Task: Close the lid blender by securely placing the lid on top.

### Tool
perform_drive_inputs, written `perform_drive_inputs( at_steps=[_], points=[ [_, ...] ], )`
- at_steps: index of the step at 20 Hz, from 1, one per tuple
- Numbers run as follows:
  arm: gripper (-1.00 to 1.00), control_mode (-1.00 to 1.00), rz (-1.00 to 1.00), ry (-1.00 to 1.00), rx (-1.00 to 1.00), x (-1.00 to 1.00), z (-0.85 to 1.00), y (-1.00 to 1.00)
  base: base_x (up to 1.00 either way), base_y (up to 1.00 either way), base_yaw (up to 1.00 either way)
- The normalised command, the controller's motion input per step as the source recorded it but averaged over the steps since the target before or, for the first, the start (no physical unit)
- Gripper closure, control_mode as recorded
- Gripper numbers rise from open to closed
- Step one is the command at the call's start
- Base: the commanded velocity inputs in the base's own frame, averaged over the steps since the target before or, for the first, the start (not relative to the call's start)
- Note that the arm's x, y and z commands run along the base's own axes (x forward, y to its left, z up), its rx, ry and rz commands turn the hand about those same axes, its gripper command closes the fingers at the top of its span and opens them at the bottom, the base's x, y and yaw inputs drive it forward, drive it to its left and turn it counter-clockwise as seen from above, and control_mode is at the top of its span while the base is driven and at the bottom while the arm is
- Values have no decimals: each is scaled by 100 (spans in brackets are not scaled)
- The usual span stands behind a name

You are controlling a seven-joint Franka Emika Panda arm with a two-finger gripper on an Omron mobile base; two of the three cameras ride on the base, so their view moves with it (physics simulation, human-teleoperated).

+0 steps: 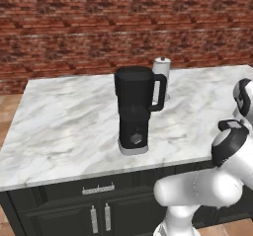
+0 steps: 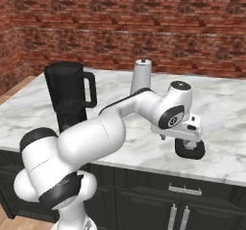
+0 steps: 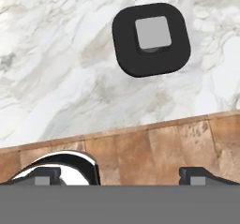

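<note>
Hovering above the lid, which lies flat on the marble counter in the upper right of the hand view, the gripper hangs released, tips spread wide and empty, likely lining up a grasp. The blender stands uncovered at centre frame, well apart.

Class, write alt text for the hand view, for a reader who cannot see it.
Looking down along the end effector, a dark rounded-square lid with a grey square centre lies flat on a white marble counter. The counter's edge crosses below it, with brown tiled floor beyond. Two dark fingertips rise far apart at the bottom, holding nothing.
</note>
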Motion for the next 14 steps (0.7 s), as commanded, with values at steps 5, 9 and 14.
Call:
perform_drive_inputs(
  at_steps=[5,9,14],
  points=[
    [-100,-100,8,0,0,30,-12,-23,0,0,0],
    [-100,-100,1,0,0,32,-24,-3,0,0,0],
    [-100,-100,0,0,0,23,-22,-1,0,0,0]
  ],
)
